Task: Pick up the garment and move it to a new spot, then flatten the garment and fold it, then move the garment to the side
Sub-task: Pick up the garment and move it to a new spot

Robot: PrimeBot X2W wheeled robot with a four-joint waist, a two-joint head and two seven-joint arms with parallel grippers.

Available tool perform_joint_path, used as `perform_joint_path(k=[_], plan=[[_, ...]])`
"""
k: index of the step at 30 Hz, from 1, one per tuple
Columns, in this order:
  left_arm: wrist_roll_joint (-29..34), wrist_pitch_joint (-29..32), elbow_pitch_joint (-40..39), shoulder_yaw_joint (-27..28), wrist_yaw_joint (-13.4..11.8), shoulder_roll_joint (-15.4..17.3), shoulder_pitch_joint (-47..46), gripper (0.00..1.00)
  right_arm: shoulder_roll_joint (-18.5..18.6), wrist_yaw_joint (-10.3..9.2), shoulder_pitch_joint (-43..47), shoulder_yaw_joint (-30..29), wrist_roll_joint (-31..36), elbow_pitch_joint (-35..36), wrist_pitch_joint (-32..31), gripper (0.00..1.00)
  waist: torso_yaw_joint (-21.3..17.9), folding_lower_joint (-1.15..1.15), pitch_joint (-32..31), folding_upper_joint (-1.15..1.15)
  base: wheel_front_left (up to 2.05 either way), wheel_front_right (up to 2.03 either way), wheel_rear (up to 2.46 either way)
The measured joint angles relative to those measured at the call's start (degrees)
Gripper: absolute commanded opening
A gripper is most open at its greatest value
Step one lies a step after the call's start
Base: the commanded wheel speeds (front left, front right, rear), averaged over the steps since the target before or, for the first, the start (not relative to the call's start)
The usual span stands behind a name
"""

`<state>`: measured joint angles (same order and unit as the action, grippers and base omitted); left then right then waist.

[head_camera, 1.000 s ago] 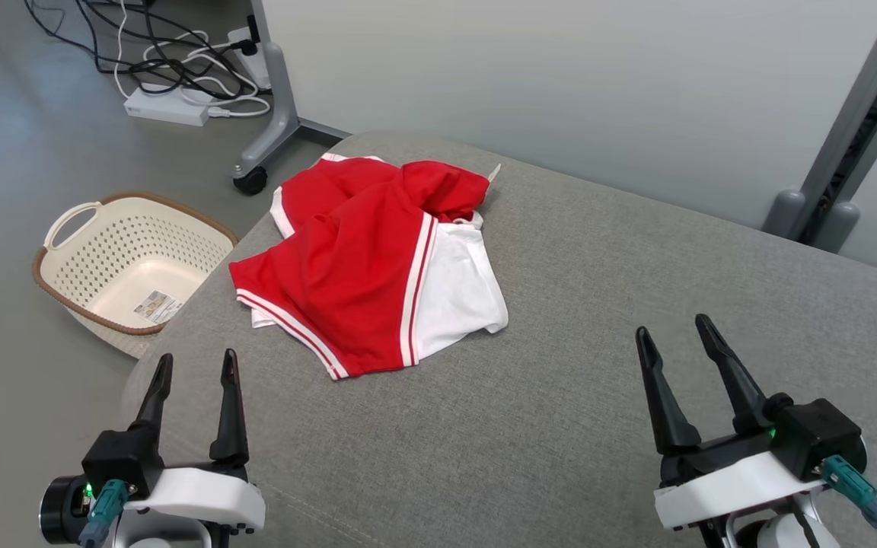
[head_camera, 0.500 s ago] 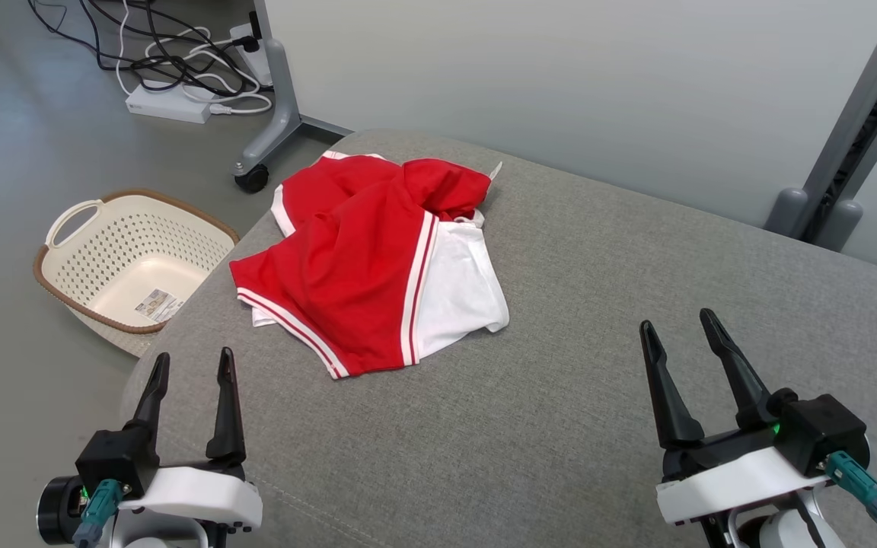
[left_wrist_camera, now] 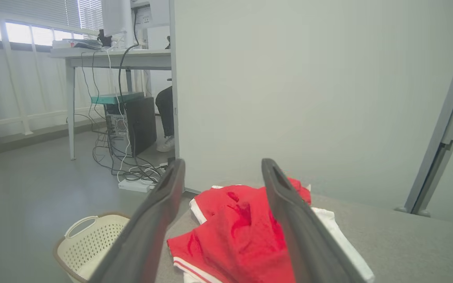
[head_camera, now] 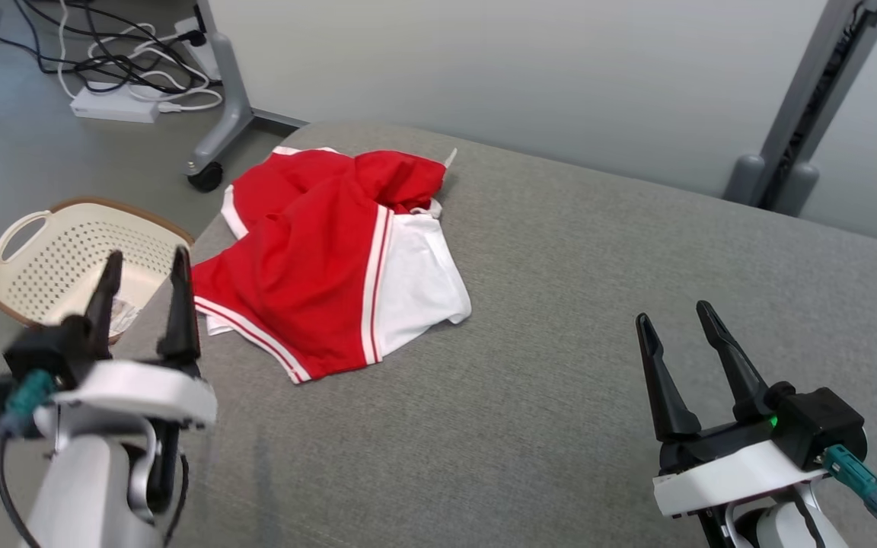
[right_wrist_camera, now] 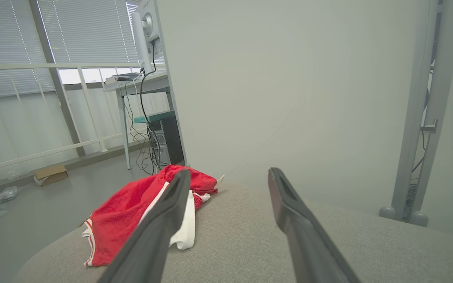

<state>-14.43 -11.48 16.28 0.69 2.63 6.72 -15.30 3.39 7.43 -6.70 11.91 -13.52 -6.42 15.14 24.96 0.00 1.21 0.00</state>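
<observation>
Basket (head_camera: 65,251) holding a paper label (head_camera: 124,313) stands near the garment (head_camera: 309,274).

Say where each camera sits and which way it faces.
Head view: on the head, facing down at the red-and-white garment on the grey cushion; open left gripper and right gripper show.
Left wrist view: on the left wrist, facing along its fingers over the garment toward a partition.
Right wrist view: on the right wrist, facing along its fingers across the cushion, garment at left.
Shared: all show the garment; head and left wrist views share the laundry basket.
</observation>
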Motion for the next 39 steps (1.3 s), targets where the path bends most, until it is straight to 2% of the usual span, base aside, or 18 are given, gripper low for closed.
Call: perform_joint_path(k=[6, 8, 18, 26, 33, 39], plan=[[-4.1, 6.3, 3.6, 1.1, 2.7, 4.0, -9.0, 1.0, 0.0, 0.0, -1.6, 0.4, 0.4, 0.0, 0.0, 1.0, -3.1, 0.0, 2.3, 0.0, 0.0, 0.0, 0.0], [-9.1, 11.3, 10.4, 2.7, 3.9, 7.2, -16.0, 1.0, 0.0, 0.0, -3.3, 1.3, 0.4, -0.1, 0.0, 1.0, -6.5, 0.0, 4.3, 0.0, 0.0, 0.0, 0.0], [-18.2, 24.1, 27.1, 2.5, 4.6, 14.1, -26.1, 1.0, 0.0, 0.0, -6.1, 1.6, 0.7, 0.0, 0.0, 1.0, -13.8, 0.0, 8.8, 0.0, 0.0, 0.0, 0.0], [-24.1, 31.1, 33.6, 0.2, 4.8, 19.2, -31.0, 1.0, -0.2, 0.0, -8.6, 2.0, 0.9, 0.3, 0.0, 1.0, -19.0, 0.0, 13.5, 0.0, 0.0, 0.0, 0.0], [-27.2, 35.2, 39.5, -0.1, 4.8, 21.3, -32.6, 1.0, -0.4, 0.0, -9.4, 2.1, 0.9, 0.4, 0.0, 1.0, -22.9, 0.0, 16.5, 0.0, 0.0, 0.0, 0.0], [-29.6, 41.8, 42.3, -1.8, 4.8, 21.8, -33.1, 1.0, -0.5, 0.0, -9.5, 2.0, 0.9, 0.4, 0.0, 1.0, -24.8, 0.0, 17.1, 0.0, 0.0, 0.0, 0.0]])
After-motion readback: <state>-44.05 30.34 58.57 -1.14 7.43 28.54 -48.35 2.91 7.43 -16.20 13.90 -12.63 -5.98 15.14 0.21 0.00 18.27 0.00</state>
